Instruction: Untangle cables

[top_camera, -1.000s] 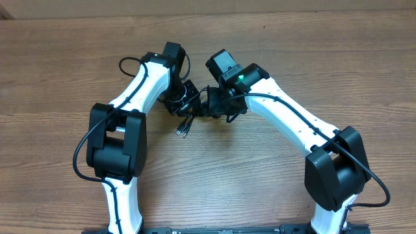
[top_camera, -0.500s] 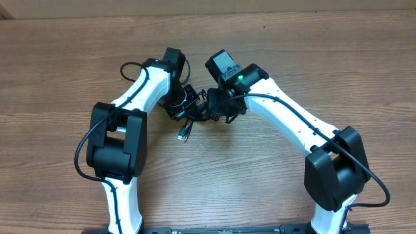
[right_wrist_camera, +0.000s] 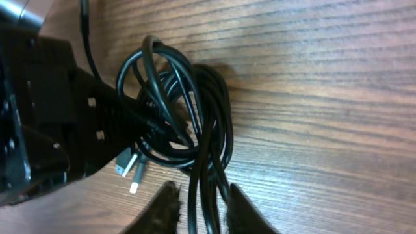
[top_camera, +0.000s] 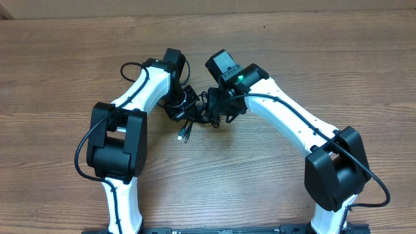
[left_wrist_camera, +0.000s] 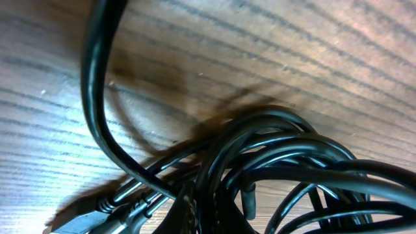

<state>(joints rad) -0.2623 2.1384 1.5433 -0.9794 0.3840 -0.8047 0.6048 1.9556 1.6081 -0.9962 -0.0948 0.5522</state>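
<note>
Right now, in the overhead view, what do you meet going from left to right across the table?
left arm → cables, bunched between the two arms → right arm

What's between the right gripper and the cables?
Nothing visible. The right gripper already hovers over the cables with its jaws apart. The left gripper is shut on the bundle from the opposite side, out of the path.

Overhead looks straight down from far above the left tool (top_camera: 184,105) and right tool (top_camera: 218,114). Both wrist views look closely down at the worktop (top_camera: 292,52); all three share the cables (top_camera: 198,117) between the tools.
</note>
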